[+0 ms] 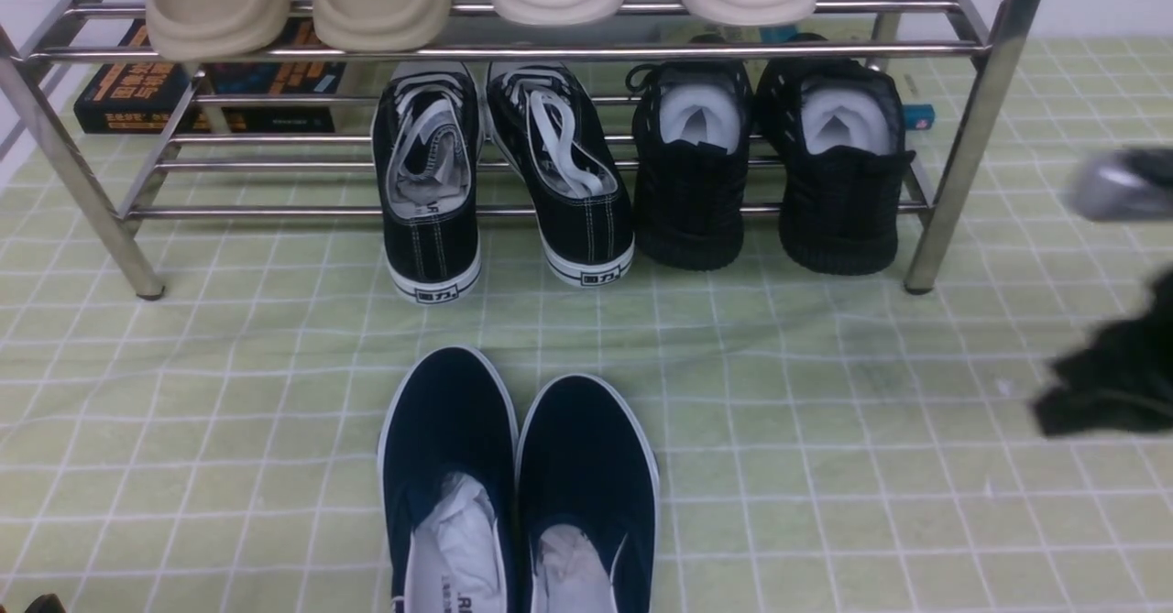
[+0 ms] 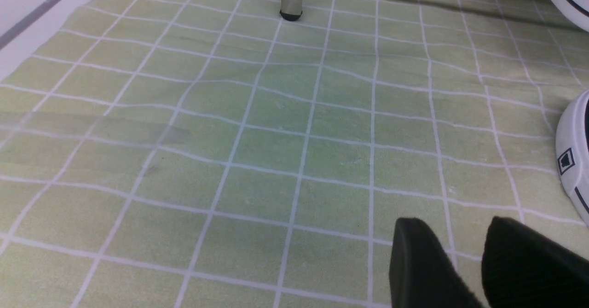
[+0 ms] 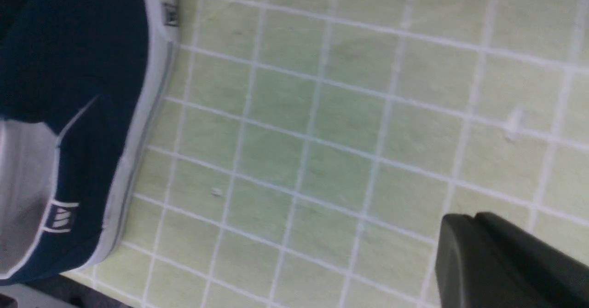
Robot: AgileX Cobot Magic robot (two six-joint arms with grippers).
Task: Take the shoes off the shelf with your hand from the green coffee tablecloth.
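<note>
The black knit sneakers [image 1: 838, 201] sit side by side on the lower tier of the steel-tube shelf [image 1: 971, 136], ahead of the right fingers [image 1: 1109, 384] and off to their left, well apart from them. Their toes point into the shelf and their heels overhang the front tube, likely so that a heel can be taken from this side without reaching under the upper tier. White paper stuffing fills each opening, which should keep the soft mesh from collapsing under a grip. The knit looks matte and ribbed, the soles rounded and dark; the tubes are shiny and smooth, so a shoe should slide off easily.

The right fingers hover over the pale green gridded tablecloth [image 1: 825, 430], blurred in the front view; the wrist view shows one dark block, so they are closed, not spread. The left fingers [image 2: 423, 262] stand slightly apart, empty, low over the wrinkled surface.

Just left of the sneakers are black canvas lace-ups [image 1: 431, 219]; navy slip-ons [image 1: 586, 448] lie on the cloth
</note>
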